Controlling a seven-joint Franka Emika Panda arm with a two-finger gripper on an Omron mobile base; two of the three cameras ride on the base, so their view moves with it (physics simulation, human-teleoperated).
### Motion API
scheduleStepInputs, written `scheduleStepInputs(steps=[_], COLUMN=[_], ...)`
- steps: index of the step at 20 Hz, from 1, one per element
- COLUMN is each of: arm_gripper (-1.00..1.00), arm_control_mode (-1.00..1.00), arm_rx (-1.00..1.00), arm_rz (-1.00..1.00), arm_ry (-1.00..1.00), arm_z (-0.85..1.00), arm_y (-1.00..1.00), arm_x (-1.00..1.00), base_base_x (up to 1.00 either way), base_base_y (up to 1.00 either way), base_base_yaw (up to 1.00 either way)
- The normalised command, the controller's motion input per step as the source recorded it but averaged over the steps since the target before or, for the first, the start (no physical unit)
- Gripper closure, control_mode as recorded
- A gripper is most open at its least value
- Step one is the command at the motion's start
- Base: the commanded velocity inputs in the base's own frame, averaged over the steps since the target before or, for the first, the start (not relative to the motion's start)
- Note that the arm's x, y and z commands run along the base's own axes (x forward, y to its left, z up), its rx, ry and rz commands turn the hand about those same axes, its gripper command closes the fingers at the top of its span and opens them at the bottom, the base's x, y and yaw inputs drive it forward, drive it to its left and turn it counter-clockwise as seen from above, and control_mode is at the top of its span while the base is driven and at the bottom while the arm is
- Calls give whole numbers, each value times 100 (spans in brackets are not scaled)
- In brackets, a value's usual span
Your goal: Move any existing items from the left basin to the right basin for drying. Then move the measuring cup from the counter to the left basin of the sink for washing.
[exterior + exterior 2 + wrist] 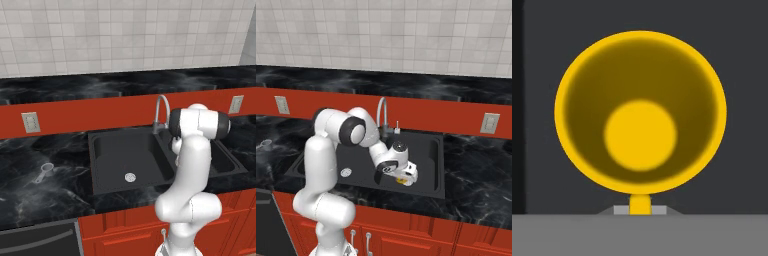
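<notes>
The yellow mug (640, 112) faces me mouth-on in the hand view, and its small handle (640, 203) sits between my fingertips. My gripper (404, 175) is shut on that handle and holds the mug (401, 181) low inside the narrower right basin (426, 150). I cannot tell whether the mug touches the basin floor. The wider left basin (130, 155) holds nothing but its round silver drain (130, 176). The silvery measuring cup (46, 170) lies on the black marble counter (30, 190), left of the sink.
The curved grey faucet (161, 107) stands behind the sink's divider. Red backsplash carries wall outlets (30, 122) on both sides. My white arm crosses over the sink and hides the right basin in the left base view.
</notes>
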Motion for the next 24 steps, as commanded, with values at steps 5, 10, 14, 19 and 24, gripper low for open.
scheduleStepInputs(steps=[5, 10, 14, 19, 24], arm_gripper=[100, 100, 100, 100, 100], arm_control_mode=[-100, -100, -100, -100, -100], arm_rx=[0, 0, 0, 0, 0], arm_rz=[0, 0, 0, 0, 0], arm_ry=[-2, -1, 0, 0, 0], arm_z=[-13, -11, -13, -12, -11], arm_y=[0, 0, 0, 0, 0], arm_x=[3, 3, 5, 7, 8], base_base_x=[0, 0, 0, 0, 0], base_base_y=[0, 0, 0, 0, 0], base_base_yaw=[0, 0, 0, 0, 0])
